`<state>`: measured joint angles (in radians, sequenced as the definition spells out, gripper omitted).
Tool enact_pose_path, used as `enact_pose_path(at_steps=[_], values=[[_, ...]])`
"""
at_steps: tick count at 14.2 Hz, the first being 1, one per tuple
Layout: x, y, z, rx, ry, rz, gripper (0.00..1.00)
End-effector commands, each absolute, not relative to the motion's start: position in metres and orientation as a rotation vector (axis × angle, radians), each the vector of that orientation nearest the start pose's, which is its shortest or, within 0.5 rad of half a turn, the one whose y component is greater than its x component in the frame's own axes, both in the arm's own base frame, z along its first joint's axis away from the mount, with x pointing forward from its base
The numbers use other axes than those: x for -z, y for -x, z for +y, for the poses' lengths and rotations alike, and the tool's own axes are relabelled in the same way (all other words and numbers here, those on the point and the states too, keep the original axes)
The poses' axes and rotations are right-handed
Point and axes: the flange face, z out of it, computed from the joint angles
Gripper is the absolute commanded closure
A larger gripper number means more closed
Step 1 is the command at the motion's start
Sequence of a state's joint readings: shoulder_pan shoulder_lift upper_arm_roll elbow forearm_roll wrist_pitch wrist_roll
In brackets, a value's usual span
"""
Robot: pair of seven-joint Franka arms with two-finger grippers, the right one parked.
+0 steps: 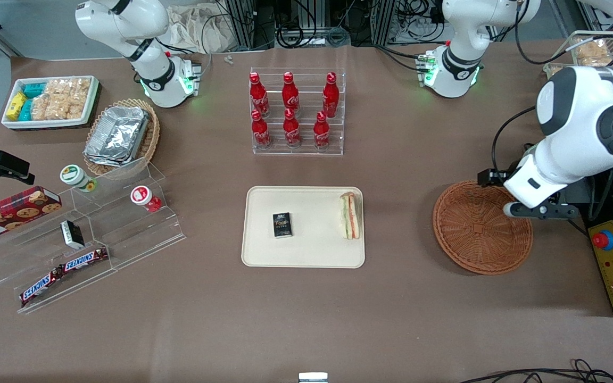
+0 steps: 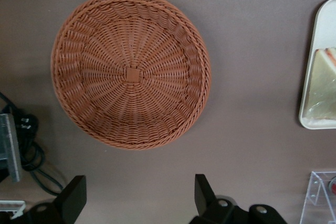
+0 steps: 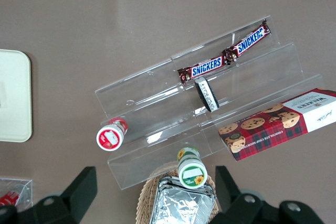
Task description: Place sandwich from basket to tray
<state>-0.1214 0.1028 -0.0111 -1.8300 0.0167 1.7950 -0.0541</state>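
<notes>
Hand (image 2: 139, 195) hangs released and empty above the basket's (image 1: 481, 229) rim, fingers spread wide. Nothing lies in the basket; the sandwich (image 1: 350, 215) rests on the tray (image 1: 303, 250), against the edge nearest the basket, so the delivery looks finished.

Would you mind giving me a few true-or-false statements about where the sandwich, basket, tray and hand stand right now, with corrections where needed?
1. The sandwich lies on the tray. True.
2. The basket holds a snack packet. False: nothing lies in it.
3. The hand is open, with nothing between its fingers. True.
4. The hand hangs over the tray. False: it hovers by the basket's rim, toward the working arm's end of the table.
5. A small dark box also lies on the tray, apart from the sandwich. True.
6. The sandwich sits at the tray's middle. False: it lies along the edge nearest the basket.
</notes>
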Motion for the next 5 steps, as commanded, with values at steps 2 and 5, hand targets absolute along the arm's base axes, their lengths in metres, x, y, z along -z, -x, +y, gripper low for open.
enact_pose_path(at_steps=[2,5], values=[[-0.476,-0.583,-0.083,-0.268,3.027,0.189,0.01],[-0.477,-0.598,-0.087,-0.316,2.965,0.218,0.01]])
